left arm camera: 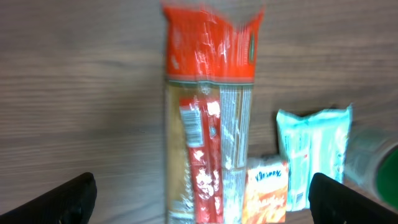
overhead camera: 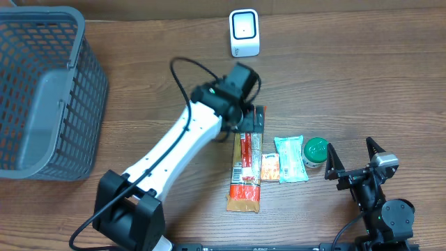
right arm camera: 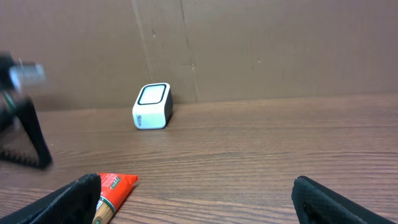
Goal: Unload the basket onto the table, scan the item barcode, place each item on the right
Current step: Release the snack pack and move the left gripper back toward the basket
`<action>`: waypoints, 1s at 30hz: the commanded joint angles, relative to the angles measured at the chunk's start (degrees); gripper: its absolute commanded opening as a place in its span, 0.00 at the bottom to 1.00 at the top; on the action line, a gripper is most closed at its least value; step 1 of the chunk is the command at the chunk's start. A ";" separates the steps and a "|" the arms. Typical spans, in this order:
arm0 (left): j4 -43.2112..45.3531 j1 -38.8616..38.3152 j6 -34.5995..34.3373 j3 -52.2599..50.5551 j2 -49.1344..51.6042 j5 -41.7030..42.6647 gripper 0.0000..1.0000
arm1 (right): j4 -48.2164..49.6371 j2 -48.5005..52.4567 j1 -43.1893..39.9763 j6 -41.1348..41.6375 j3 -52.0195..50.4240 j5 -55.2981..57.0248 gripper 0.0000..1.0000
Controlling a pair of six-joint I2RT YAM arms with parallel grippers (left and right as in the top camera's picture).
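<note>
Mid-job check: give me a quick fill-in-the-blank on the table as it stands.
The gray ___ sits left of the white scanner.
The left gripper hovers over the long packet, jaws ___.
The jar by the right gripper has a ___ lid.
Missing: basket; open; green.

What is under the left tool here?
The long pasta packet lies flat on the table, directly beneath the open left tool. From overhead, the tool itself covers the packet's top end. What lies under the packet cannot be seen.
</note>
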 commanded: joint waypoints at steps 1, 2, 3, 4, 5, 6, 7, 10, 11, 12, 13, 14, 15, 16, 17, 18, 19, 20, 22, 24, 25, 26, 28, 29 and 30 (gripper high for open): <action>-4.76 3.48 4.70 7.26 0.11 -4.50 1.00 | 0.31 -0.46 -0.20 0.11 -0.61 0.07 1.00; -6.43 4.52 5.07 8.94 0.13 -5.40 1.00 | 0.31 -0.46 -0.20 0.11 -0.61 0.04 1.00; -7.96 5.68 5.33 10.45 0.13 -6.21 1.00 | 0.28 -0.46 -0.20 0.11 -0.61 0.07 1.00; -9.29 6.91 5.40 11.69 0.13 -7.08 1.00 | 0.28 -0.46 -0.20 0.11 -0.61 0.04 1.00; -10.27 7.91 5.55 12.57 0.13 -7.65 1.00 | 0.28 -0.46 -0.20 0.11 -0.61 0.04 1.00; -11.65 9.29 5.70 13.60 0.13 -8.55 0.99 | 0.28 -0.46 -0.20 0.11 -0.61 0.04 1.00; -12.50 10.36 5.73 14.12 0.13 -9.29 1.00 | 0.28 -0.46 -0.20 0.11 -0.61 0.04 1.00; -14.32 14.19 6.64 14.53 0.13 -11.78 1.00 | 0.31 -0.46 -0.20 0.09 -0.61 0.04 1.00; -14.78 15.56 7.19 14.51 0.13 -12.33 1.00 | 0.31 -0.46 -0.20 0.11 -0.61 0.04 1.00; -15.67 18.08 7.39 14.51 0.13 -13.66 1.00 | 0.28 -0.46 -0.20 0.11 -0.61 0.04 1.00; -16.02 19.37 7.39 14.51 0.13 -14.47 1.00 | 0.28 -0.46 -0.20 0.11 -0.61 0.07 1.00; -16.61 22.23 7.39 14.51 0.13 -15.76 1.00 | 0.28 -0.46 -0.20 0.11 -0.61 0.04 1.00; -16.85 23.76 7.39 14.51 0.13 -16.26 1.00 | 0.28 -0.46 -0.20 0.11 -0.61 0.04 1.00; -17.03 25.11 7.39 14.51 0.13 -16.70 1.00 | 0.31 -0.46 -0.20 0.11 -0.61 0.04 1.00; -17.22 26.53 7.41 14.51 0.13 -17.25 1.00 | 0.28 -0.46 -0.20 0.11 -0.61 0.04 1.00; -17.46 27.87 7.43 14.51 0.13 -17.68 1.00 | 0.28 -0.46 -0.20 0.11 -0.61 0.04 1.00; -17.77 29.18 7.54 14.51 0.13 -17.97 1.00 | 0.28 -0.46 -0.20 0.11 -0.61 0.04 1.00; -17.88 30.27 7.63 14.51 0.13 -18.21 1.00 | 0.31 -0.46 -0.20 0.11 -0.61 0.04 1.00; -17.92 32.68 7.61 14.51 0.13 -18.32 1.00 | 0.28 -0.46 -0.20 0.11 -0.61 0.04 1.00; -18.12 34.58 7.56 14.51 0.13 -18.01 1.00 | 0.28 -0.46 -0.20 0.11 -0.61 0.04 1.00; -18.14 35.30 7.56 14.51 0.13 -17.42 1.00 | 0.28 -0.46 -0.20 0.11 -0.61 0.04 1.00; -18.12 35.98 7.56 14.51 0.13 -16.72 1.00 | 0.28 -0.46 -0.20 0.11 -0.61 0.04 1.00; -18.03 36.89 7.56 14.51 0.13 -15.80 1.00 | 0.31 -0.46 -0.20 0.11 -0.61 0.07 1.00; -18.05 37.05 7.56 14.51 0.13 -15.80 1.00 | 0.28 -0.46 -0.20 0.11 -0.61 0.04 1.00; -18.03 37.16 7.56 14.51 0.13 -15.80 1.00 | 0.28 -0.46 -0.20 0.11 -0.61 0.04 1.00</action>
